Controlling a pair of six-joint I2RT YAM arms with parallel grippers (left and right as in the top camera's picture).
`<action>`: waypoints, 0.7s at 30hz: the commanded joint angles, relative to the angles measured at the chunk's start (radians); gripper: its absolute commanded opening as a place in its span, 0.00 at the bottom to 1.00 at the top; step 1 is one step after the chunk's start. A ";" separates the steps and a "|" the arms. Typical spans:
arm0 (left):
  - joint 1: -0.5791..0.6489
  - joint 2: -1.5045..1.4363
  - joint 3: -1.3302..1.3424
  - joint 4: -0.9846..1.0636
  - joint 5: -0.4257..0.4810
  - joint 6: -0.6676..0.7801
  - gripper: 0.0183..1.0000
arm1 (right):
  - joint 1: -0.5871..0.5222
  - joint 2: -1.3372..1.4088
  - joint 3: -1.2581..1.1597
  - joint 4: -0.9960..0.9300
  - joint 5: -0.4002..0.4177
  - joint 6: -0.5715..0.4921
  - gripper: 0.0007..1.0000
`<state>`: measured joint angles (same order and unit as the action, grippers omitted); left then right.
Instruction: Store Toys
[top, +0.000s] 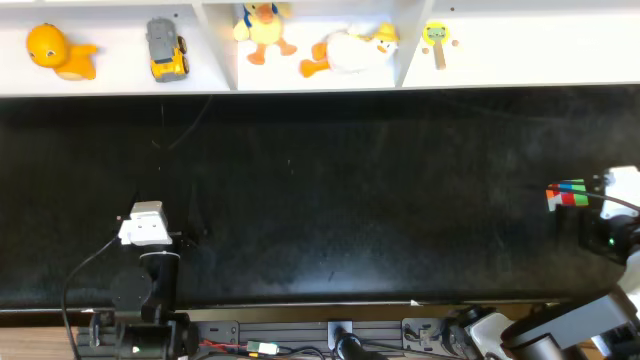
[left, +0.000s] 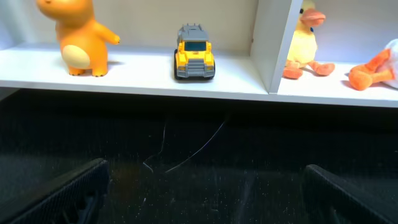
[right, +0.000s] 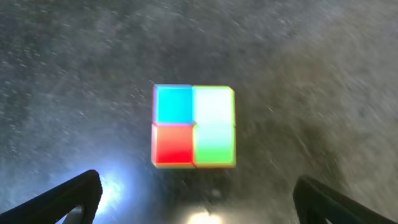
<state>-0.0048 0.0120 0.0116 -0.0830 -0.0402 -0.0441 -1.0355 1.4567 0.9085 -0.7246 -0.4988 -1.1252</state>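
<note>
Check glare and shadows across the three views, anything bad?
Right wrist view: bright glare patches on the black mat beside the colour cube, whose green faces look washed out. Top view: white shelf very bright against the mat. Left wrist view: even light on the yellow truck, no glare.

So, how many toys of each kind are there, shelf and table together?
Plush ducks, one yellow, one white: 2
Orange plastic animal figure: 1
Yellow and grey toy truck: 1
Green and yellow stick toy: 1
Multicoloured puzzle cube: 1
Total: 6
</note>
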 joint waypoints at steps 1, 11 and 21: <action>0.005 -0.009 -0.003 -0.001 0.005 0.022 1.00 | 0.046 0.019 -0.004 0.028 -0.019 0.036 1.00; 0.005 -0.009 -0.003 -0.001 0.005 0.022 1.00 | 0.059 0.041 -0.004 0.053 0.028 0.180 1.00; 0.005 -0.009 -0.003 -0.001 0.005 0.022 1.00 | 0.059 0.041 -0.004 0.057 0.014 0.187 1.00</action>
<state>-0.0048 0.0120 0.0116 -0.0834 -0.0402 -0.0441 -0.9791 1.4971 0.9085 -0.6754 -0.4709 -0.9501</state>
